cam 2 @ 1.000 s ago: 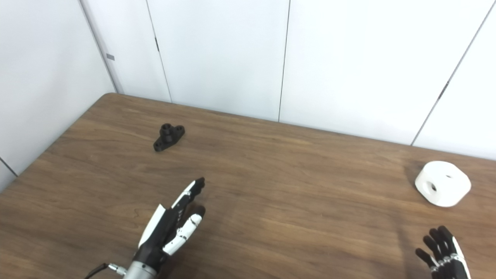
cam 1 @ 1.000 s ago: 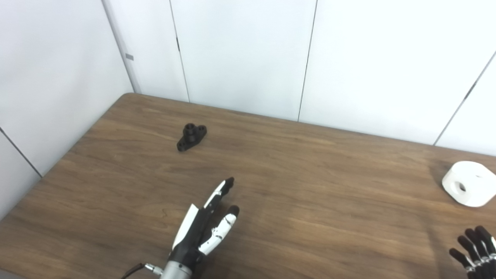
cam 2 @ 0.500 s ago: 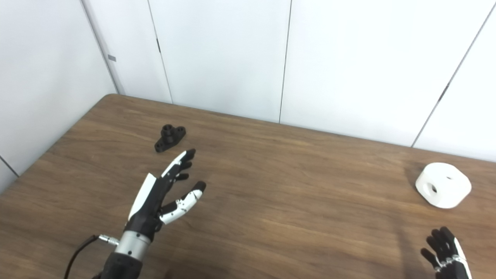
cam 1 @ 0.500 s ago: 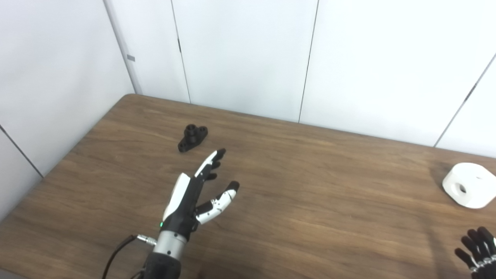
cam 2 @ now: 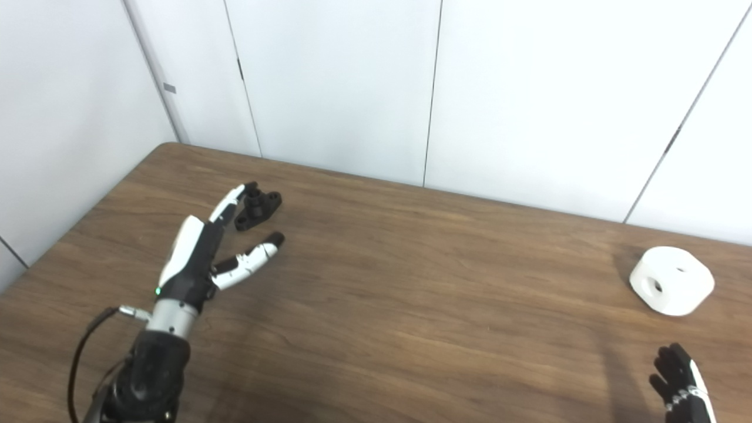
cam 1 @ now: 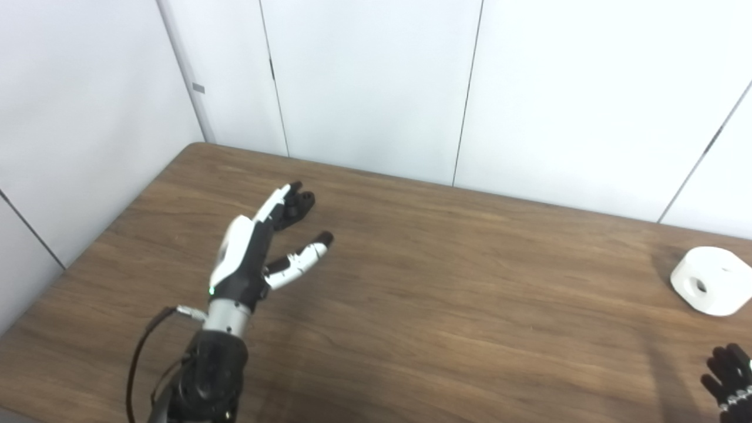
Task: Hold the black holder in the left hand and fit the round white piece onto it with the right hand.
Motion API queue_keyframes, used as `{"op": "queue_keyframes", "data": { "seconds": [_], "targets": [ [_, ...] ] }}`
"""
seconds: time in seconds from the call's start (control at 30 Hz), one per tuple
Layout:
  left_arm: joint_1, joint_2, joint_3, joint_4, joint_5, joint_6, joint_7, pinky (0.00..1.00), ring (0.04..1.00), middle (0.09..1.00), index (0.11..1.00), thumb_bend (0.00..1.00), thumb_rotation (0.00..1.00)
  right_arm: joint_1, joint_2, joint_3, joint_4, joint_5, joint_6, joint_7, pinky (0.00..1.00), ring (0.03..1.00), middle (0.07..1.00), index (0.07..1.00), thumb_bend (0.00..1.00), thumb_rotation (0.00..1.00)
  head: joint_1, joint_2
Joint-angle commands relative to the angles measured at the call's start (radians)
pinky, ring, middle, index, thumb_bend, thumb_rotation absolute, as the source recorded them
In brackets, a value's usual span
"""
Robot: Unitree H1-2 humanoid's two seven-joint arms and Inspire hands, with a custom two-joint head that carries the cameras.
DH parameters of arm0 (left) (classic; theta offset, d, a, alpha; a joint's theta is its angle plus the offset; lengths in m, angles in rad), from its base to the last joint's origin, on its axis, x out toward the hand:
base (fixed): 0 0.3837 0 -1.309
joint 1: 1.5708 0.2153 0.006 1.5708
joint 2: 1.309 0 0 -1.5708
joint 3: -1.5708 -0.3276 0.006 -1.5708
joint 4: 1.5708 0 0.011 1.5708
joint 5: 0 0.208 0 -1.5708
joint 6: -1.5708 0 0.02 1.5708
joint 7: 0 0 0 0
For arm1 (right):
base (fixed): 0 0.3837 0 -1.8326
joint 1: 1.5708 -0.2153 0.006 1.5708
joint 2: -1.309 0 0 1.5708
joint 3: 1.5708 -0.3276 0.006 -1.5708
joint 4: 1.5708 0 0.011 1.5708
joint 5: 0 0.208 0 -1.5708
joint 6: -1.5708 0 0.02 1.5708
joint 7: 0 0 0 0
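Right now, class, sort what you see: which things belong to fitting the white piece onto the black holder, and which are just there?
Part of the job:
- black holder, on the table
- round white piece, on the table
- left hand, fingers apart, beside the holder
- right hand, at the bottom edge

Just there:
- wooden table
- white wall panels
- cable on the left arm

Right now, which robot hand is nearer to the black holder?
Left. The left robot hand is open, fingertips right by the black holder; the right robot hand is far across the table.
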Motion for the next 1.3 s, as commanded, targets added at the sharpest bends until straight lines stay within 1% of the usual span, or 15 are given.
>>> {"op": "queue_keyframes", "data": {
  "seconds": [0.0, 0.13, 0.23, 0.3, 0.43, 0.53, 0.67, 0.8, 0.83, 0.9, 1.0, 1.07, 1.17, 1.23, 1.27],
  "targets": [
    [-0.040, 0.033, 0.014, -0.003, -0.003, -0.032, 0.012, 0.93, 0.957, 0.960, 0.939, 0.67, 0.52, -0.007, 0.026, 0.004, 0.104, -0.019, 0.019, -0.020, 0.95, 0.943, 0.931, 0.953, 0.61, 1.00, -0.001, -0.003],
    [-0.076, 0.064, 0.022, 0.036, 0.008, -0.021, 0.016, 0.96, 0.985, 0.971, 0.943, 0.68, 0.54, -0.011, 0.017, 0.016, 0.111, 0.017, 0.014, 0.007, 0.97, 0.982, 0.968, 0.985, 0.64, 1.00, -0.009, -0.007],
    [-0.095, 0.080, 0.029, 0.078, -0.001, -0.039, 0.026, 1.00, 0.999, 0.987, 0.937, 0.68, 0.53, -0.013, 0.022, 0.018, 0.104, 0.036, 0.026, 0.012, 0.96, 0.986, 0.979, 0.989, 0.66, 1.00, -0.016, -0.009],
    [-0.110, 0.089, 0.032, 0.113, 0.014, -0.053, 0.046, 1.00, 1.000, 0.991, 0.931, 0.69, 0.52, -0.015, 0.023, 0.019, 0.101, 0.046, 0.034, 0.015, 0.96, 0.989, 0.981, 0.988, 0.65, 1.00, -0.016, -0.010],
    [-0.143, 0.101, 0.027, 0.188, 0.069, -0.074, 0.104, 1.00, 1.000, 0.983, 0.914, 0.71, 0.46, -0.018, 0.024, 0.018, 0.100, 0.069, 0.053, 0.018, 0.96, 1.000, 0.987, 0.983, 0.65, 1.00, -0.022, -0.011],
    [-0.173, 0.118, 0.011, 0.269, 0.140, -0.084, 0.157, 0.99, 1.000, 0.965, 0.905, 0.76, 0.47, -0.017, 0.022, 0.017, 0.101, 0.079, 0.055, 0.022, 0.96, 1.000, 0.989, 0.983, 0.66, 1.00, -0.024, -0.011],
    [-0.199, 0.132, -0.015, 0.328, 0.204, -0.065, 0.183, 0.99, 1.000, 0.964, 0.904, 0.78, 0.49, -0.015, 0.024, 0.017, 0.098, 0.089, 0.062, 0.025, 0.94, 0.996, 0.982, 0.977, 0.66, 1.00, -0.024, -0.007],
    [-0.233, 0.149, -0.041, 0.409, 0.259, -0.039, 0.205, 1.00, 1.000, 0.949, 0.893, 0.80, 0.47, -0.013, 0.025, 0.016, 0.094, 0.086, 0.068, 0.026, 0.94, 0.997, 0.991, 0.980, 0.66, 1.00, -0.026, -0.006],
    [-0.241, 0.152, -0.045, 0.428, 0.264, -0.030, 0.204, 1.00, 1.000, 0.951, 0.894, 0.80, 0.47, -0.011, 0.026, 0.016, 0.091, 0.085, 0.071, 0.025, 0.97, 0.999, 0.992, 0.983, 0.66, 1.00, -0.027, -0.006],
    [-0.257, 0.157, -0.051, 0.463, 0.272, -0.012, 0.200, 1.00, 1.000, 0.953, 0.894, 0.81, 0.47, -0.010, 0.030, 0.014, 0.091, 0.084, 0.072, 0.021, 0.99, 1.000, 0.992, 0.992, 0.66, 1.00, -0.029, -0.007],
    [-0.277, 0.164, -0.059, 0.513, 0.275, -0.002, 0.204, 1.00, 0.999, 0.955, 0.896, 0.82, 0.49, -0.010, 0.032, 0.011, 0.093, 0.089, 0.067, 0.021, 0.97, 1.000, 0.993, 0.997, 0.66, 1.00, -0.035, -0.008],
    [-0.289, 0.165, -0.062, 0.541, 0.272, -0.003, 0.214, 1.00, 0.998, 0.956, 0.893, 0.83, 0.48, -0.010, 0.032, 0.011, 0.093, 0.094, 0.066, 0.022, 0.99, 1.000, 0.992, 0.998, 0.66, 0.99, -0.035, -0.008],
    [-0.313, 0.170, -0.076, 0.577, 0.277, 0.034, 0.198, 1.00, 1.000, 0.969, 0.901, 0.83, 0.50, -0.010, 0.032, 0.012, 0.094, 0.087, 0.059, 0.021, 0.99, 0.998, 0.988, 1.000, 0.64, 1.00, -0.037, -0.009],
    [-0.327, 0.173, -0.085, 0.601, 0.276, 0.055, 0.197, 1.00, 1.000, 0.973, 0.904, 0.83, 0.49, -0.011, 0.033, 0.012, 0.099, 0.077, 0.056, 0.017, 0.99, 0.997, 0.985, 1.000, 0.65, 1.00, -0.039, -0.011],
    [-0.334, 0.175, -0.089, 0.614, 0.276, 0.064, 0.199, 1.00, 1.000, 0.971, 0.900, 0.83, 0.48, -0.012, 0.034, 0.012, 0.102, 0.076, 0.052, 0.017, 0.97, 0.996, 0.986, 1.000, 0.66, 1.00, -0.039, -0.011]
  ]
}}
